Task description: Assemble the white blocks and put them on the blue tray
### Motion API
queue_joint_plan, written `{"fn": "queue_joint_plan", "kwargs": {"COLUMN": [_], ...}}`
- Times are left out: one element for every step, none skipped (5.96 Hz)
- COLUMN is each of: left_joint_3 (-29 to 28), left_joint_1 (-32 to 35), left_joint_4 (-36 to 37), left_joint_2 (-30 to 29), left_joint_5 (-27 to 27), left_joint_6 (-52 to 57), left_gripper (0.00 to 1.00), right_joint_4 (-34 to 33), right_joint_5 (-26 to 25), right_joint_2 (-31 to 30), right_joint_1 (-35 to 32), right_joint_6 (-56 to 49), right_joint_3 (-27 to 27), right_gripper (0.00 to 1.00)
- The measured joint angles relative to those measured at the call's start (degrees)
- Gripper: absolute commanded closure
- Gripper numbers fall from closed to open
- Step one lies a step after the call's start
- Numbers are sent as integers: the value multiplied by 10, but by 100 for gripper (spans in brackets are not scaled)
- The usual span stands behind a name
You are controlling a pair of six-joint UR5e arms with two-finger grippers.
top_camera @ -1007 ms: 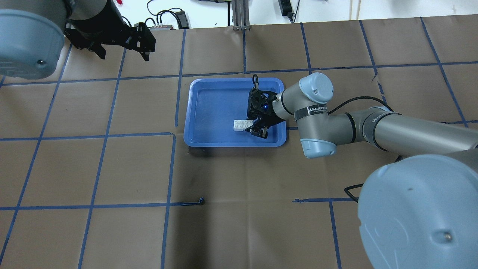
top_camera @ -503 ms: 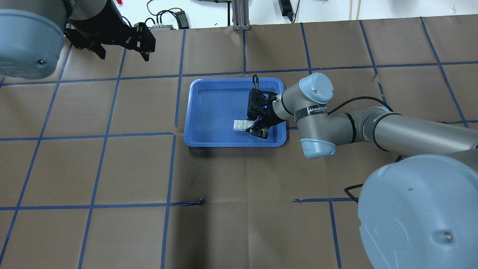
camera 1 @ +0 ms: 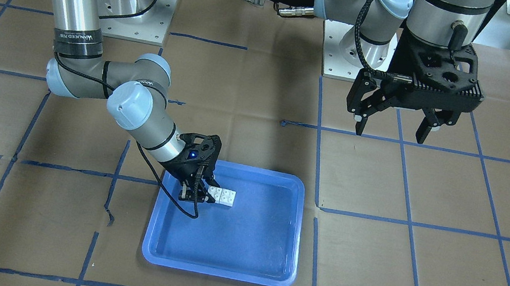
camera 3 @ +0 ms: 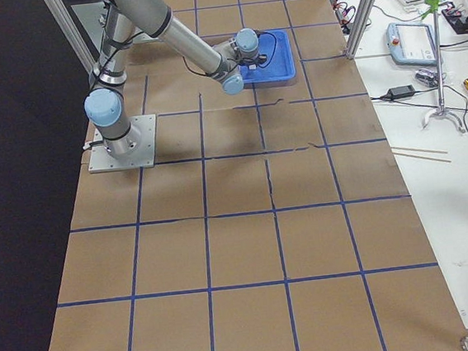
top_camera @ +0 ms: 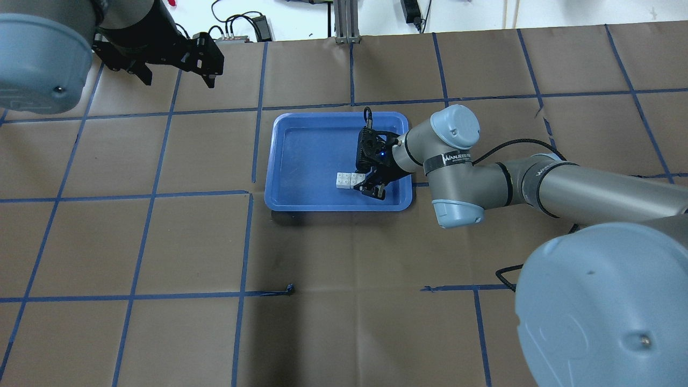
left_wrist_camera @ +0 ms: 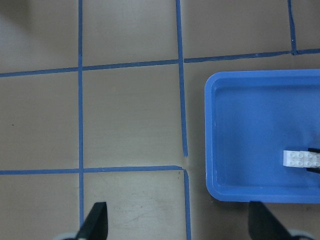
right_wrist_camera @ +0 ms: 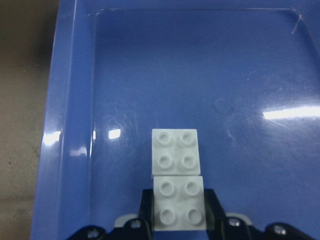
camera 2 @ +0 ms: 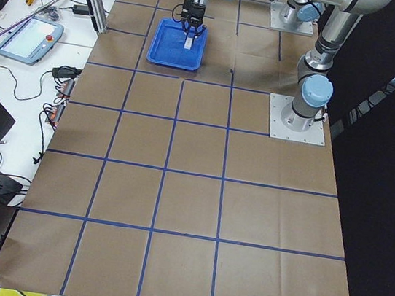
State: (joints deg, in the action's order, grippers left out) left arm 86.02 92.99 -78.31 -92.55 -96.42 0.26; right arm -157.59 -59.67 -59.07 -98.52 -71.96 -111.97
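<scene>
black two-finger left gripper (top_camera: 178,80): we see it hang over the far left of the table in the overhead view, well apart from the tray. Its jaws stand wide apart with nothing between them.
brown paper-covered table (top_camera: 161,242): we see a grid of blue tape lines (top_camera: 245,242) across it.
shallow rectangular blue tray of plastic (top_camera: 306,150): we find it flat on the table near the middle, with a raised rim all round.
two small square white blocks of plastic (top_camera: 345,180): we see them inside the blue tray, towards its near side, studs up, side by side and touching edge to edge.
black two-finger right gripper (top_camera: 359,181): we see it reach into the tray from the right. Its jaws are closed onto the sides of the block nearer the wrist, and the other block sticks out in front, free of the jaws.
</scene>
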Motion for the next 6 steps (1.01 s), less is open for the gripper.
{"fn": "queue_joint_plan", "kwargs": {"left_joint_3": [0,0,0,0,0,0], "left_joint_1": [0,0,0,0,0,0], "left_joint_4": [0,0,0,0,0,0], "left_joint_2": [0,0,0,0,0,0], "left_joint_5": [0,0,0,0,0,0], "left_joint_6": [0,0,0,0,0,0], "left_gripper": [1,1,1,1,1,1], "right_joint_4": [0,0,0,-1,-1,-1], "right_joint_5": [2,4,5,4,2,0], "right_joint_2": [0,0,0,0,-1,-1], "right_joint_1": [0,0,0,0,0,0], "right_joint_6": [1,3,9,17,20,22], "right_joint_3": [0,0,0,1,1,1], "right_gripper": [7,0,0,0,0,0]}}
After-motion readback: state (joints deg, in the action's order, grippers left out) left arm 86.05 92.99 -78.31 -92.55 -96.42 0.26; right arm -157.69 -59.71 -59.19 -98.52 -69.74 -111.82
